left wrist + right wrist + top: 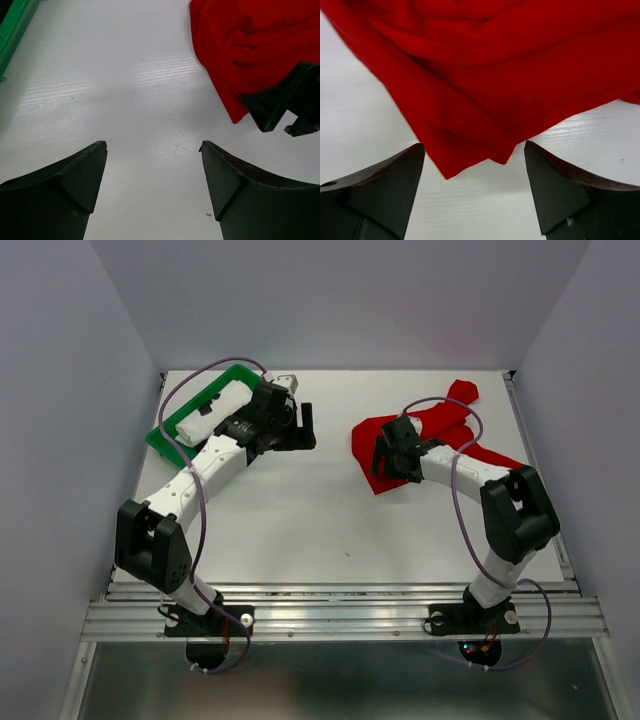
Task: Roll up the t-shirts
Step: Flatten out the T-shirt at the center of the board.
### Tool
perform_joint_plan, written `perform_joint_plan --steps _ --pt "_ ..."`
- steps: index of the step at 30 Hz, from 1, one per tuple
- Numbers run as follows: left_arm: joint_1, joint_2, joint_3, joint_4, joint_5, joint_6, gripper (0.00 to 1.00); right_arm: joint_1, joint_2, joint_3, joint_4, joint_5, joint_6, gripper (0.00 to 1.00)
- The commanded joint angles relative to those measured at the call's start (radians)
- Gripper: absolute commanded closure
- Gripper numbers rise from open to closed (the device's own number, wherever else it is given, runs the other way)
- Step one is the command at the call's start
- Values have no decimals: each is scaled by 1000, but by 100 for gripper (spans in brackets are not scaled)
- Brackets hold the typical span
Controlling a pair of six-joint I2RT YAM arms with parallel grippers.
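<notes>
While left gripper [153, 145] and right gripper [475, 150] stand spread, we fear pinch gathers several folds of crumpled red t-shirt [495, 85].

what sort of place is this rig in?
Probably a lab robot cell, not a home: plain white table boxed by blank grey walls, left arm and right arm bolted to a metal rail, red t-shirt as prop.

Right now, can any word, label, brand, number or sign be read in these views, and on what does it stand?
None can be read. The red t-shirt, the green tray and the table show no print, label or number in any view; the white t-shirt shows a bit of black print, too small to read.
</notes>
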Motion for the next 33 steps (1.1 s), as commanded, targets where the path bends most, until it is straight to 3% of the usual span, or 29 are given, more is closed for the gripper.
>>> perform_joint_plan --steps 1,3,4,6,7,8,10,15,21,25,28,29,31,33 --pt "1 -58 -15 13 6 0 13 9 82 53 -44 63 -51 17" --pt "2 -67 -15 10 2 1 12 9 104 60 -47 67 -50 32" --pt "2 -68 -16 9 2 3 12 9 113 60 -46 58 -48 54" --pt "1 -74 -21 7 -1 1 12 9 105 57 -39 50 -31 78" --pt "2 -77 -22 6 -1 3 12 9 98 48 -33 44 -28 97" --pt "2 -79 -24 7 -1 3 12 9 87 42 -29 26 -30 99" --pt "1 -79 -30 10 -1 0 12 27 53 22 -1 -3 -34 99" --pt "2 -76 -38 9 -21 -10 12 205 24 46 -6 0 -16 99" --pt "37 -84 -41 -25 -72 -10 12 416 85 128 19 -54 45 99" --pt "88 -102 -53 -39 -83 -5 12 473 151 204 22 -97 27 98" --pt "116 -120 -62 -51 -84 3 12 474 154 215 2 -65 24 64" --pt "117 -125 -68 -51 -84 7 12 474 127 203 -1 -25 18 37" --pt "117 -140 -87 -53 -78 4 12 460 88 172 -16 33 6 27" --pt "117 -159 -122 -46 -64 -13 12 439 14 137 -24 59 12 24"
